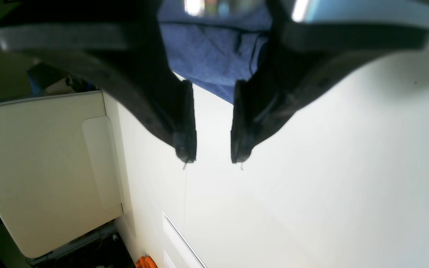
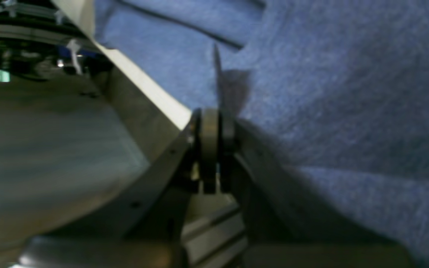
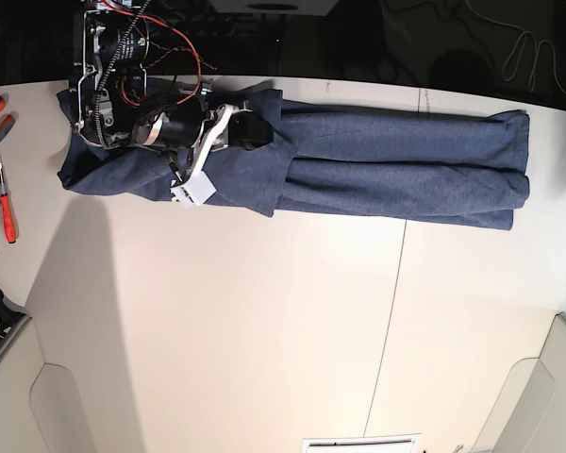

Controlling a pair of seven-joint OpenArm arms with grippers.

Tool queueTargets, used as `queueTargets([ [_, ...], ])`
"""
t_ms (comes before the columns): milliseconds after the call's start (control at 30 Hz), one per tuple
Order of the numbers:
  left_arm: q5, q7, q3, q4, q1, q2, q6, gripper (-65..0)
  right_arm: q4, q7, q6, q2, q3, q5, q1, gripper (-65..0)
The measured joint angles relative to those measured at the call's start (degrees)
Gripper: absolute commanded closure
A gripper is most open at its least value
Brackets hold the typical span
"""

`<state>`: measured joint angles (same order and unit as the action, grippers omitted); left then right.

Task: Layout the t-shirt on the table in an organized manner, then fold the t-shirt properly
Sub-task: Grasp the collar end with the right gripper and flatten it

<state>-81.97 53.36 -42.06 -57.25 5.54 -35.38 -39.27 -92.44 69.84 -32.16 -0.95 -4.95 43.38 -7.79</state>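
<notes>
Right hand (image 3: 255, 130) is pinching the t-shirt (image 3: 396, 170) near its middle, the folded strip running lengthwise toward 3 o'clock along the bench (image 3: 264, 330), where the left hand (image 1: 213, 158) hangs spread and empty.

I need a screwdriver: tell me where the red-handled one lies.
In the base view, the red-handled screwdriver lies at the table's far left edge, left of the t-shirt.
</notes>
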Motion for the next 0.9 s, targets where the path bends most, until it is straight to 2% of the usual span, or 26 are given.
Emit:
queueTargets([
  [300, 0.1, 1.3, 0.0, 0.0, 0.0, 0.0, 0.0, -19.6, -0.1, 0.5, 0.0, 0.9, 0.0, -2.5, -0.2, -0.6],
  [367, 0.1, 1.0, 0.0, 0.0, 0.0, 0.0, 0.0, -19.6, -0.1, -0.2, 0.0, 1.1, 0.0, -2.4, -0.1, -24.0],
  [400, 0.1, 1.0, 0.0, 0.0, 0.0, 0.0, 0.0, -19.6, -0.1, -0.2, 0.0, 1.3, 0.0, -1.2, -0.2, -30.6],
  [467, 0.6, 0.9, 0.0, 0.0, 0.0, 0.0, 0.0, -19.7, -0.2, -0.2, -0.3, 1.2, 0.0, 2.7, -0.2, -31.2],
  [500, 1.9, 0.7, 0.0, 0.0, 0.2, 0.0, 0.0, -22.1, -0.7, -0.2, -0.6, 1.1, 0.0, 4.0, -0.2, -31.2],
  [600, 7.5, 0.7, 0.0, 0.0, 0.8, 0.7, 0.0, -37.3, -5.4, -0.1, -1.2, 1.1, 0.1, 6.5, -0.2, -31.2],
  [633, 9.4, 0.7, 0.0, 0.0, 1.2, 1.2, 0.0, -39.6, -7.9, -0.2, -1.3, 0.9, 0.1, 6.6, -0.2, -31.2],
  [767, 15.3, -1.2, 0.1, 0.0, 3.8, 3.3, 0.0, -39.6, -17.6, -0.6, -1.4, 0.9, 0.0, 5.4, 0.0, -31.2],
  [900, 22.8, -9.4, 0.0, 0.0, 7.5, 4.4, 0.0, -39.6, -23.3, -4.3, -1.4, 0.9, 0.0, -2.2, 0.0, -31.2],
])
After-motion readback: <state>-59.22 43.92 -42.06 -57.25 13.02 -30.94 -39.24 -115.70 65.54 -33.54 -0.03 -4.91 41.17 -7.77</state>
